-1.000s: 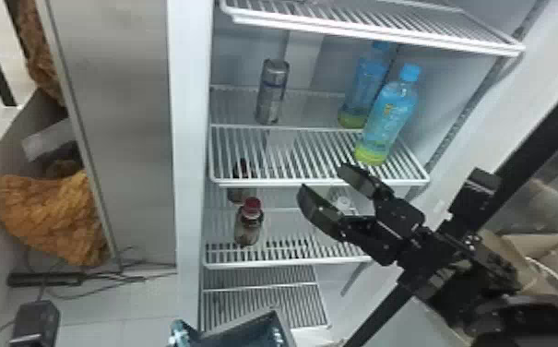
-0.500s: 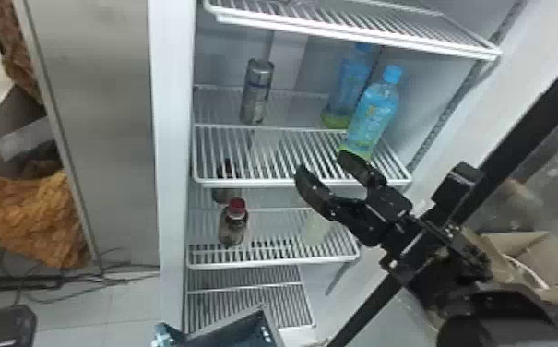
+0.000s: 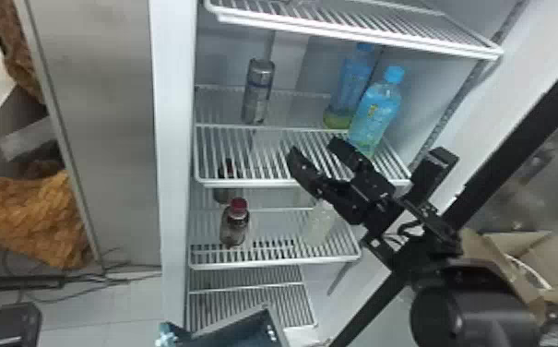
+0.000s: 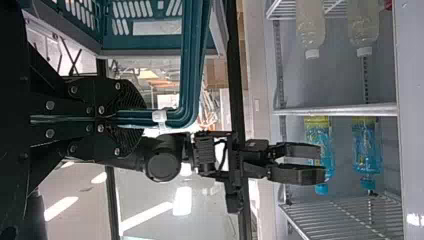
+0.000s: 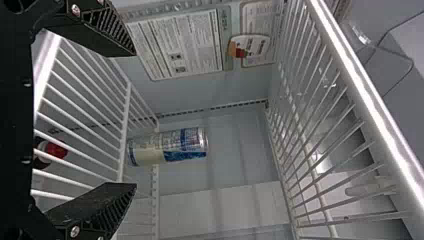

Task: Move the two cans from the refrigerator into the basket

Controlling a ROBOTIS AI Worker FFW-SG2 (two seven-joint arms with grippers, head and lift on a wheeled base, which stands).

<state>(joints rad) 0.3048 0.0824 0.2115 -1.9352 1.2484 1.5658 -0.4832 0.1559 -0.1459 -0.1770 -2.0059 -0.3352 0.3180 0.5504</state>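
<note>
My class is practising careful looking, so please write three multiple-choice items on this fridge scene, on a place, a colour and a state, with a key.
1. Where is the can?
A. On the blue bottles' shelf
B. Beside the red-capped bottle
C. Inside the basket

2. What colour is the cap of the front dark bottle, lower down?
A. White
B. Blue
C. Red

3. How is the right pincer?
A. Shut on a can
B. Open, holding nothing
C. Shut on a bottle

Key:
1. A: the head view shows can and blue bottles on one shelf.
2. C: the head view shows a red cap.
3. B: the right wrist view shows a bare gap between its fingers.
</note>
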